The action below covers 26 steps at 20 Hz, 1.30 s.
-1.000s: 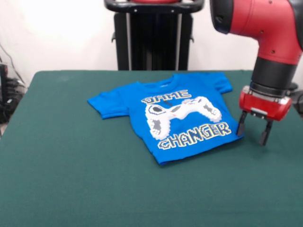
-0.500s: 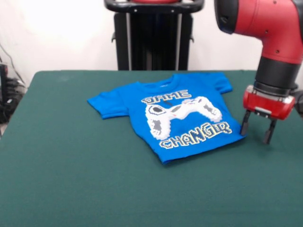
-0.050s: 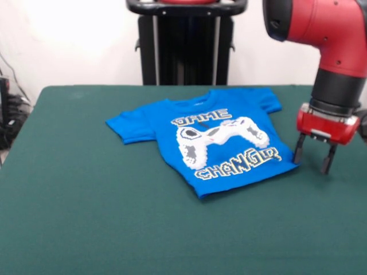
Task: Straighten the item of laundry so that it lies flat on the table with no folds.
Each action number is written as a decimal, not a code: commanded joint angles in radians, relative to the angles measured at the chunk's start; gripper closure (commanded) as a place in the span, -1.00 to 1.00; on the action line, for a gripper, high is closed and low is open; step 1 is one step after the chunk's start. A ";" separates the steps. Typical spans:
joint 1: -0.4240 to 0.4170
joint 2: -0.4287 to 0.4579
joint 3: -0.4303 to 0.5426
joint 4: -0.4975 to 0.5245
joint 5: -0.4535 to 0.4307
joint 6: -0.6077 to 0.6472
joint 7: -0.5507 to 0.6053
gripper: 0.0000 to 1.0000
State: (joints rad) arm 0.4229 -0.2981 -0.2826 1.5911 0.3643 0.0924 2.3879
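The small bright blue short-sleeved T-shirt (image 3: pixel 209 143) lies mostly spread on the dark green felt table (image 3: pixel 86 217); the red-and-black gripper (image 3: pixel 313 157), prongs apart and empty, drags with one prong at its hem corner, which should be pinched low and drawn outward gently.

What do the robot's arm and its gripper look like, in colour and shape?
The arm is thick and rounded, glossy red with black joint sections. A black cylindrical wrist leads down to a red, drum-shaped gripper body with a small grey plate on its front. Two short, straight black fingers stick out below it. No loose cables or readable markings show.
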 commanded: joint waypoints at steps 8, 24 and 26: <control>0.089 0.133 -0.034 -0.049 0.118 0.024 0.206 -1.00; 0.037 0.086 0.046 -0.011 0.114 0.076 0.180 1.00; 0.036 0.087 0.044 -0.013 0.112 0.075 0.177 1.00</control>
State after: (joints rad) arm 0.4630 -0.2563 -0.3447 1.5692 0.4230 0.0926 2.3879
